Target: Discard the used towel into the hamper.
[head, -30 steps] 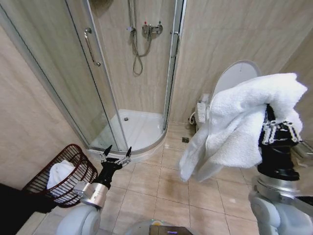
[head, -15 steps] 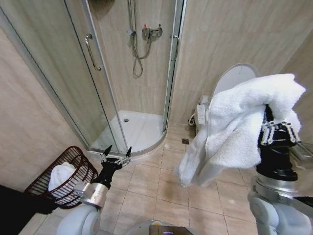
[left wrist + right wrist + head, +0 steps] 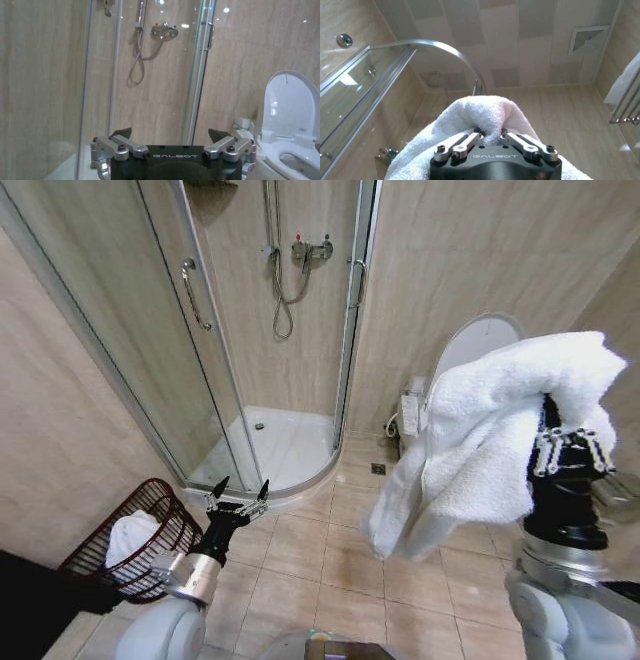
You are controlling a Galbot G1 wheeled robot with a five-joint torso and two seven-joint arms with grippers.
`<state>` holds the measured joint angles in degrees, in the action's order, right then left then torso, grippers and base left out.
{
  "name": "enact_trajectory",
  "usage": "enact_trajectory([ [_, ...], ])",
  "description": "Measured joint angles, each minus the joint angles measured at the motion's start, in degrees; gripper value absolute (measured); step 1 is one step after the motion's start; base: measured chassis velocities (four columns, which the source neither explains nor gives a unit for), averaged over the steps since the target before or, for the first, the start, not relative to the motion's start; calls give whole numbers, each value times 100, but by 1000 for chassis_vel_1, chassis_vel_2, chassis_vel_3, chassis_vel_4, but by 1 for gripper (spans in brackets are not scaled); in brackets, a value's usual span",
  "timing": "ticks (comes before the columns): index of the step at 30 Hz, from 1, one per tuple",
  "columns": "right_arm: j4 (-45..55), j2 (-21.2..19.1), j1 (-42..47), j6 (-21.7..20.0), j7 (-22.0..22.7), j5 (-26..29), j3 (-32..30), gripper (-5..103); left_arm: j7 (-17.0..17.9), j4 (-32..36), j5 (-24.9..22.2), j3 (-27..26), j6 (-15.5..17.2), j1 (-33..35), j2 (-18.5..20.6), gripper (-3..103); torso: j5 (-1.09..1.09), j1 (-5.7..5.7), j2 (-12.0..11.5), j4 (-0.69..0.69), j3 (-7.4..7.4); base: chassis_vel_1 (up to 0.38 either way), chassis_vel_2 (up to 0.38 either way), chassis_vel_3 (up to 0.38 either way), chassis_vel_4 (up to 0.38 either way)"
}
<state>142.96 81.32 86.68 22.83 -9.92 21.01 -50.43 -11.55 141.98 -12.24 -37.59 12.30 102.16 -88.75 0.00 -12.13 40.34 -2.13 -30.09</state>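
While my right gripper (image 3: 490, 135) pinches the bulky white terry towel (image 3: 490, 442) up high, the round reddish-brown wire hamper (image 3: 135, 538) sits on the tiled floor far across — low on my left. My left gripper (image 3: 238, 495) hangs empty, fingers spread, just beside that hamper's rim — much the nearer arm.

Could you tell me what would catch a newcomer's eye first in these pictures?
The big white towel draped over the raised right gripper, in front of the toilet. Next, the dark wire hamper on the floor at lower left, white cloth already inside, with the open left gripper beside it near the glass shower.
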Motion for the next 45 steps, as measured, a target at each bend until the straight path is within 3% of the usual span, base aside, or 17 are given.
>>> enact_trajectory([
  [17,6,-15,-3,20,19,-7,-20,12,0,0,0,0,0,0,0,100,0,-113,270,1,-157,0,0,0,0],
  [45,26,-50,11,121,-64,123,-64,12,0,0,0,0,0,0,0,100,0,-431,1007,1,-571,0,0,0,0],
])
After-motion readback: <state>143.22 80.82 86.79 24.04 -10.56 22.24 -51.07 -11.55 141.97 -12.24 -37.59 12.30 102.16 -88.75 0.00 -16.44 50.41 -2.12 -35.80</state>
